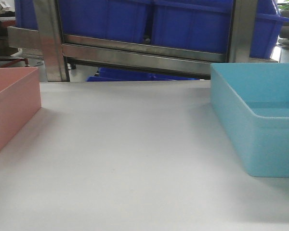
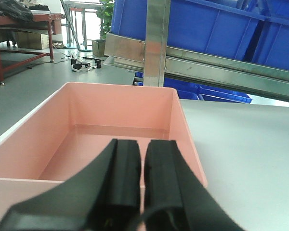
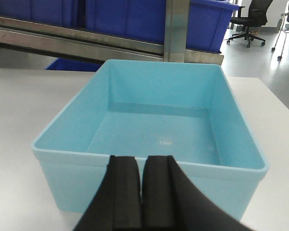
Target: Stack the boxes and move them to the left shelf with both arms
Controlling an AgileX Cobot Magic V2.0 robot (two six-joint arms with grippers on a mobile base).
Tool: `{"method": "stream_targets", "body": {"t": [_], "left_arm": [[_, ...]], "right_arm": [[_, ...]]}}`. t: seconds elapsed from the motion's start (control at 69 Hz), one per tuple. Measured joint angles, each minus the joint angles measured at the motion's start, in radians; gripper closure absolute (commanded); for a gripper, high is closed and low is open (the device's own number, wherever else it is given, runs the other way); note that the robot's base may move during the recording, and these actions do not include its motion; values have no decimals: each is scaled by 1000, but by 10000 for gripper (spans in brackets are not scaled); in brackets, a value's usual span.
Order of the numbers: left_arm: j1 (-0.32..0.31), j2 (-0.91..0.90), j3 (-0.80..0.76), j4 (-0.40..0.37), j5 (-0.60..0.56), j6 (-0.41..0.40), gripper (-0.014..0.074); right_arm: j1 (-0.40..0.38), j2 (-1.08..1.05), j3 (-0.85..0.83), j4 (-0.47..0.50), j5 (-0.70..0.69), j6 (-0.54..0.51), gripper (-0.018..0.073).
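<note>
The salmon pink tub (image 1: 12, 103) stands empty at the table's left edge. The light sky blue tub (image 1: 260, 125) stands empty at the right. Neither arm shows in the front view. In the left wrist view my left gripper (image 2: 142, 142) hovers over the near wall of the pink tub (image 2: 120, 108); its jaws are almost together with nothing between them. In the right wrist view my right gripper (image 3: 142, 158) is shut and empty, with its tips just before the near rim of the blue tub (image 3: 159, 130).
A steel shelf frame (image 1: 144, 50) with upright posts (image 1: 50, 38) stands behind the white table (image 1: 130, 159). It carries dark blue crates (image 1: 149, 19), and more lie below. An office chair (image 3: 248, 19) stands far right and a red-framed bench (image 2: 24, 29) far left.
</note>
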Motion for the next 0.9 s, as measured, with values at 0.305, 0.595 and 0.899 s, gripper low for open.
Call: {"method": "stream_targets", "body": {"t": [0.305,0.595,0.899], "left_arm": [[0,0,0,0,0,0,586],[0,0,0,0,-33,0,586],[0,91,-206,13,-70,0,585]], "right_arm": [[0,0,0,0,0,0,510],[0,0,0,0,0,0,510],[0,0,0,0,0,0,510]]}}
